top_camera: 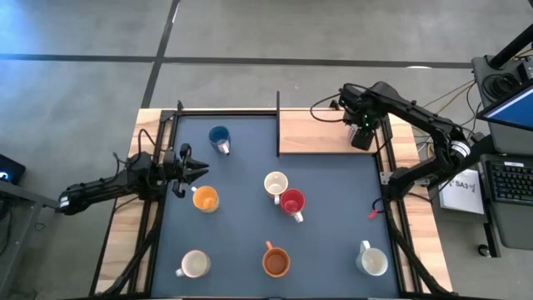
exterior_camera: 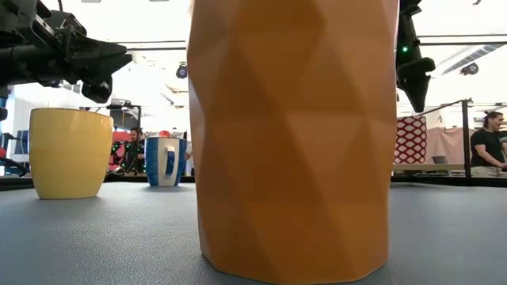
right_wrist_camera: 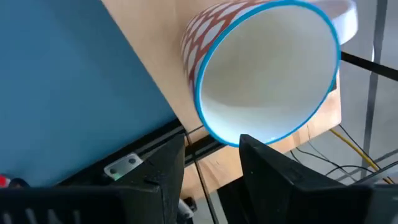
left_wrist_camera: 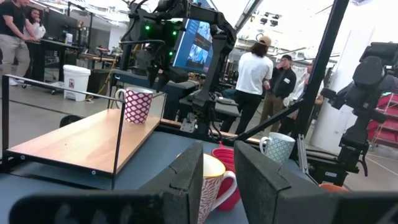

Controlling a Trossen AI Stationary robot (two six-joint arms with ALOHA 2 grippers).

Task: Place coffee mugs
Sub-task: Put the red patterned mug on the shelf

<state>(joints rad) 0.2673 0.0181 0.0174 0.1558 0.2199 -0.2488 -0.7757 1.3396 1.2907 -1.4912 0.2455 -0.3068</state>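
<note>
From above, the dark mat (top_camera: 250, 192) covers the table, and a wooden shelf (top_camera: 321, 133) sits at its far right corner. I take this shelf as the landmark. The right gripper (top_camera: 361, 137) hangs over the right end of the shelf; a mug under it is hidden by the arm in this view. The left gripper (top_camera: 193, 172) is well apart from the shelf, at the left side of the mat, just beside the yellow mug (top_camera: 205, 198). The blue mug (top_camera: 219, 137) stands left of the shelf. The cream mug (top_camera: 276, 184) and the red mug (top_camera: 292, 202) touch each other in front of the shelf. Farther from it stand a white mug (top_camera: 195, 264), the orange mug (top_camera: 276, 262) and another white mug (top_camera: 373, 261).

In the low view, the orange mug (exterior_camera: 293, 134) fills the middle, with the yellow mug (exterior_camera: 70, 152) and the blue mug (exterior_camera: 165, 161) behind it.

In the left wrist view, a red-patterned mug (left_wrist_camera: 138, 104) stands upright on the shelf (left_wrist_camera: 81, 140). The left fingers (left_wrist_camera: 189, 180) stand a little apart and hold nothing.

In the right wrist view, the patterned mug (right_wrist_camera: 261, 74) with a blue rim is on the shelf, close in front of the fingers (right_wrist_camera: 163, 168). They are partly open and, as far as I can see, do not touch it.
</note>
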